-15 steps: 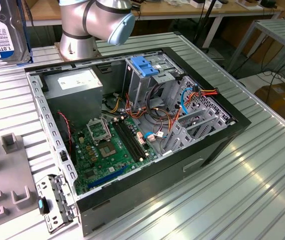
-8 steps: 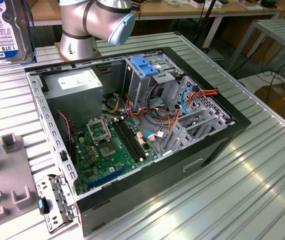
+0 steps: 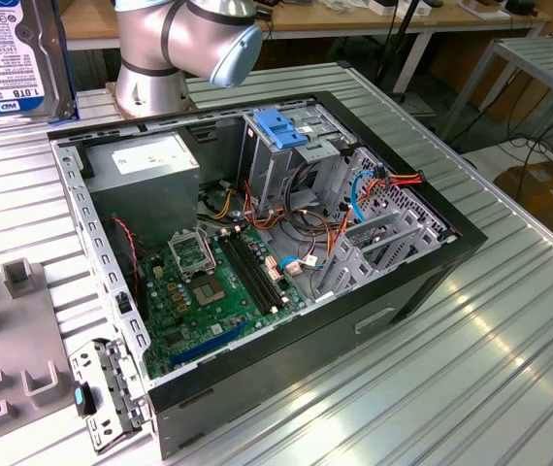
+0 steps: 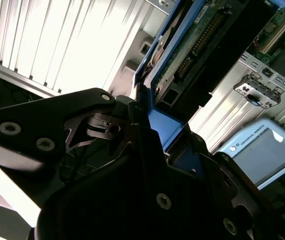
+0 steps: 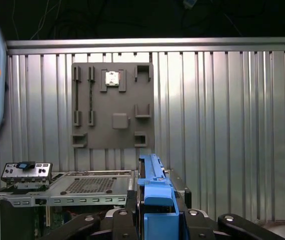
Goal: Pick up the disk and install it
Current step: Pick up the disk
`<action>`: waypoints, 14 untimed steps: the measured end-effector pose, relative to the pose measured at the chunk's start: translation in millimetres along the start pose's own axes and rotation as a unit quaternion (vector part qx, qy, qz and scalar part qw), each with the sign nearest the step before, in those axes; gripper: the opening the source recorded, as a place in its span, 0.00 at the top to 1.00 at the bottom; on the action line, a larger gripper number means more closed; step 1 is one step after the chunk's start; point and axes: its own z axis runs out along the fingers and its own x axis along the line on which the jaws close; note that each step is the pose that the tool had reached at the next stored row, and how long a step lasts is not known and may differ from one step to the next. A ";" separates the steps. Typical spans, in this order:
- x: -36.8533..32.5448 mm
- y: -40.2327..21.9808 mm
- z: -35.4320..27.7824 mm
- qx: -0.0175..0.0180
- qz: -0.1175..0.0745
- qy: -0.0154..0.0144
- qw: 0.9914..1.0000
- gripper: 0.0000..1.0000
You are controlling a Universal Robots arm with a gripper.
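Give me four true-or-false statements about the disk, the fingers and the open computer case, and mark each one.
1. The black fingers are closed on the silver-grey rectangular metal disk with blue plastic rails. True.
2. The disk sits installed in the metal drive cage of the black computer case. False: the disk is held up at the exterior view's upper left, outside the case.
3. A blue plastic latch sits on top of the drive cage. True.
4. The case is closed by its side panel. False: it lies open, and the green motherboard shows inside.
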 end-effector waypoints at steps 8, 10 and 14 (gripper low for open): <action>-0.2 -7.1 0.0 0.000 0.000 0.000 1.000 0.63; -0.3 -8.5 0.0 0.000 0.000 0.000 1.000 0.63; -0.3 -11.4 0.0 0.000 0.000 0.000 1.000 0.63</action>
